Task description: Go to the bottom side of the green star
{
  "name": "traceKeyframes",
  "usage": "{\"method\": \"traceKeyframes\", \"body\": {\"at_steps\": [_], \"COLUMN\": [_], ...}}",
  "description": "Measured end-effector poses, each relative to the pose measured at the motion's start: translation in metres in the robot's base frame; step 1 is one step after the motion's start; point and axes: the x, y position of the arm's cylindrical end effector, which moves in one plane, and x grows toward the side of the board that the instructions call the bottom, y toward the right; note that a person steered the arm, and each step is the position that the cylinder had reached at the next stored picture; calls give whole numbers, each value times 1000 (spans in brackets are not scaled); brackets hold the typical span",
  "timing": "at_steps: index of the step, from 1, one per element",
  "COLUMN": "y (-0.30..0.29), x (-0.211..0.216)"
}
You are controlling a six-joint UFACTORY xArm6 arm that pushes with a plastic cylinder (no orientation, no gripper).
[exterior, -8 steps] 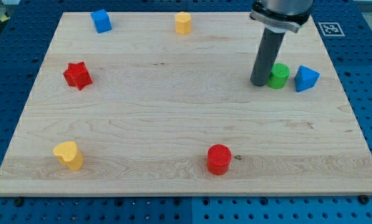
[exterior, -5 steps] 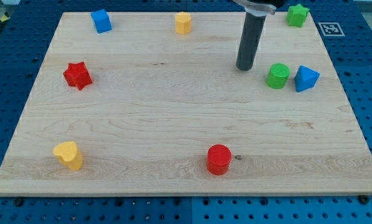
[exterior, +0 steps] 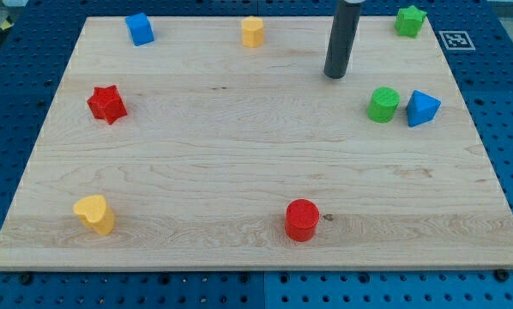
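Observation:
The green star [exterior: 410, 20] sits at the view's top right corner of the wooden board [exterior: 239, 154]. My tip [exterior: 334, 75] rests on the board, to the left of and below the star, well apart from it. The rod rises out of the view's top edge. A green cylinder [exterior: 383, 104] lies below the star, to the right of my tip.
A blue triangular block [exterior: 423, 108] stands just right of the green cylinder. A yellow block [exterior: 253, 31] and a blue block [exterior: 139, 28] sit along the top. A red star [exterior: 106, 104] is at left, a yellow heart [exterior: 95, 214] at bottom left, a red cylinder [exterior: 302, 220] at bottom centre.
My tip has moved up and left, away from the green cylinder, toward the top of the board. The arm no longer hides the green star. No block has moved.

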Motion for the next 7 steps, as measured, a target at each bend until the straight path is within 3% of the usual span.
{"method": "traceKeyframes", "body": {"at_steps": [1,3,5,7], "y": [0,2,95,105], "x": [0,-39,-34,-34]}}
